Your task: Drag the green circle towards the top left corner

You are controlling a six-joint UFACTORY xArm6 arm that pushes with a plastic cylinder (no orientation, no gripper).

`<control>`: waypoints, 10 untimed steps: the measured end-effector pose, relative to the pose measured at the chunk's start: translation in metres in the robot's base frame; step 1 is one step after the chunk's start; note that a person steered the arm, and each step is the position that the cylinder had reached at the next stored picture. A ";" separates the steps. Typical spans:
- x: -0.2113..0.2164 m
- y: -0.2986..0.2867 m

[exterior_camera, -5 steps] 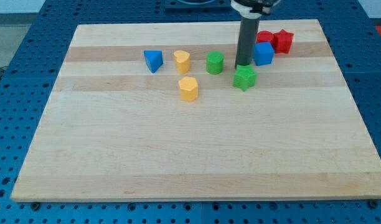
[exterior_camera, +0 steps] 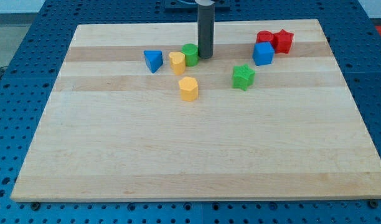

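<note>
The green circle (exterior_camera: 190, 54) sits on the wooden board (exterior_camera: 197, 143) near the top middle, touching a yellow heart-shaped block (exterior_camera: 177, 62) on its left. My tip (exterior_camera: 205, 57) is right against the green circle's right side. The dark rod rises from it out of the view's top.
A blue triangle (exterior_camera: 153, 60) lies left of the yellow heart. A second yellow block (exterior_camera: 188, 88) lies below them. A green star (exterior_camera: 243, 76) is to the right. A blue cube (exterior_camera: 263, 53), a red block (exterior_camera: 265, 38) and a red star (exterior_camera: 283, 41) cluster at the top right.
My tip moved left from beside the green star to the green circle. The green circle slid left and up against the yellow heart, which shifted slightly left.
</note>
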State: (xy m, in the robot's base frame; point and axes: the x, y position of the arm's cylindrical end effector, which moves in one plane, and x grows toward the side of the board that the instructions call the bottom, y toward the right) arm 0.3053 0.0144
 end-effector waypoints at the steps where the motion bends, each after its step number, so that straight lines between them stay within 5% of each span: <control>1: 0.000 -0.012; 4: 0.045 0.002; 7: -0.060 -0.069; 9: -0.065 -0.098; 10: -0.045 -0.056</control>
State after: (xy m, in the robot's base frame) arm 0.2607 -0.0412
